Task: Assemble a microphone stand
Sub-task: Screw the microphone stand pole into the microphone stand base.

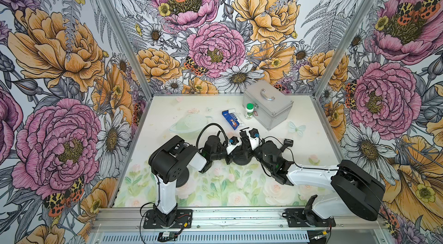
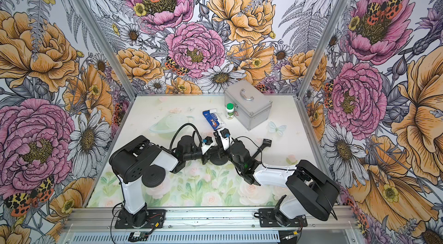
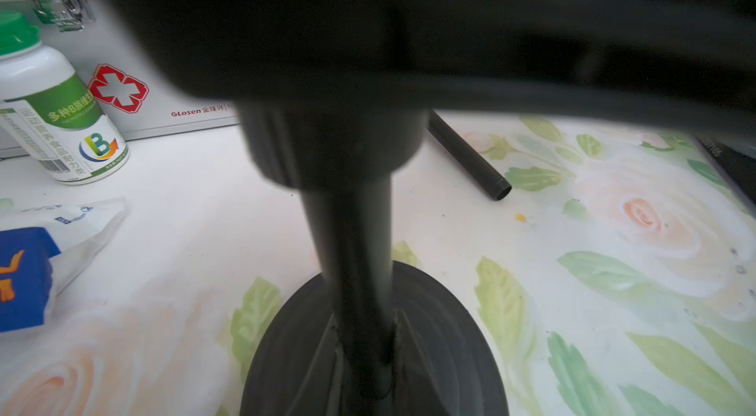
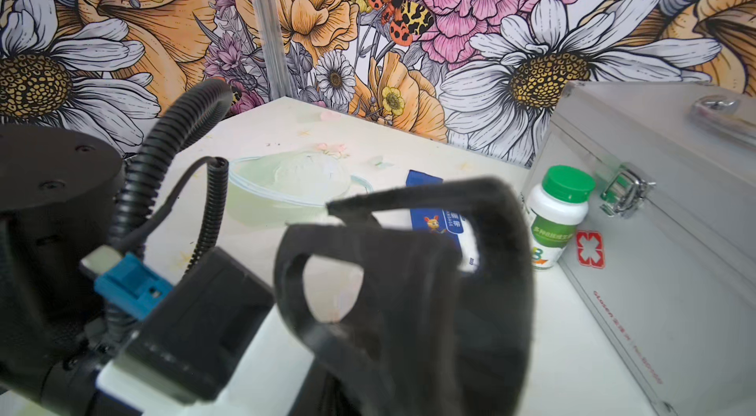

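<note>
On the flower-printed worktop (image 1: 167, 111), the left tool (image 1: 236, 152) is clenched on the upright pole (image 3: 347, 230) above its round base (image 3: 450, 352). Whether the right tool (image 4: 327, 221) grips anything is unclear.

A silver case (image 1: 268, 105), green-capped bottle (image 1: 249, 111) (upright) beside it, blue box (image 1: 231, 120) nearby.
</note>
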Controlling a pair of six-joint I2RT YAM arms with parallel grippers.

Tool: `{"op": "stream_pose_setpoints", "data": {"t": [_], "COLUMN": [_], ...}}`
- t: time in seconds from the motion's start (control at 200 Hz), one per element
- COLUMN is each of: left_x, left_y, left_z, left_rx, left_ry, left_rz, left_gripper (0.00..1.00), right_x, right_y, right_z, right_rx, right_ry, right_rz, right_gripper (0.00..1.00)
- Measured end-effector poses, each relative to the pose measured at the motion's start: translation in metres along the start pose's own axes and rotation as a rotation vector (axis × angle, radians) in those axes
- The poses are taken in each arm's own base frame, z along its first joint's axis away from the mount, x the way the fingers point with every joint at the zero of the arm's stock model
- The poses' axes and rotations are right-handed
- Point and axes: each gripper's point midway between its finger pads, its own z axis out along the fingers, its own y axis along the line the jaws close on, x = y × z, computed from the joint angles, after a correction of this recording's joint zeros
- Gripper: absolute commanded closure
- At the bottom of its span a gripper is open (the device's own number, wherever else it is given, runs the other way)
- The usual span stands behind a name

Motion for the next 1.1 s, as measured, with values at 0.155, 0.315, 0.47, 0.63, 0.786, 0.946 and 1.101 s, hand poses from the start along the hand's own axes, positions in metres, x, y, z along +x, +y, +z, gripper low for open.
{"op": "stream_pose_setpoints", "data": {"t": [0.155, 0.315, 0.47, 0.63, 0.786, 0.946, 1.101], "left_x": [0.001, 0.004, 0.008, 0.008, 0.008, 0.008, 0.008], "left_y": [-0.003, -0.017, -0.02, -0.021, -0.02, -0.019, -0.019], "left_z": [-0.001, -0.006, -0.014, -0.016, -0.016, -0.016, -0.016], "left_rx": [0.016, 0.065, 0.074, 0.078, 0.077, 0.068, 0.069], "left_ry": [-0.001, -0.036, -0.088, -0.107, -0.113, -0.111, -0.112], "left_rz": [0.002, 0.008, -0.001, -0.011, -0.025, -0.027, -0.015], "left_gripper": [0.94, 0.91, 0.9, 0.9, 0.88, 0.82, 0.78], "right_x": [0.003, 0.017, 0.01, 0.0, 0.001, 0.004, 0.006], "right_y": [0.0, 0.002, 0.009, 0.017, 0.025, 0.033, 0.032], "right_z": [-0.004, -0.011, -0.018, -0.017, -0.018, -0.016, -0.018], "right_rx": [-0.082, -0.294, -0.528, -0.7, -0.761, -0.615, -0.286], "right_ry": [0.03, 0.115, 0.165, 0.19, 0.187, 0.137, 0.051], "right_rz": [-0.088, -0.173, -0.185, -0.172, -0.183, -0.202, -0.148], "right_gripper": [0.53, 0.47, 0.5, 0.64, 0.9, 0.93, 1.0]}}
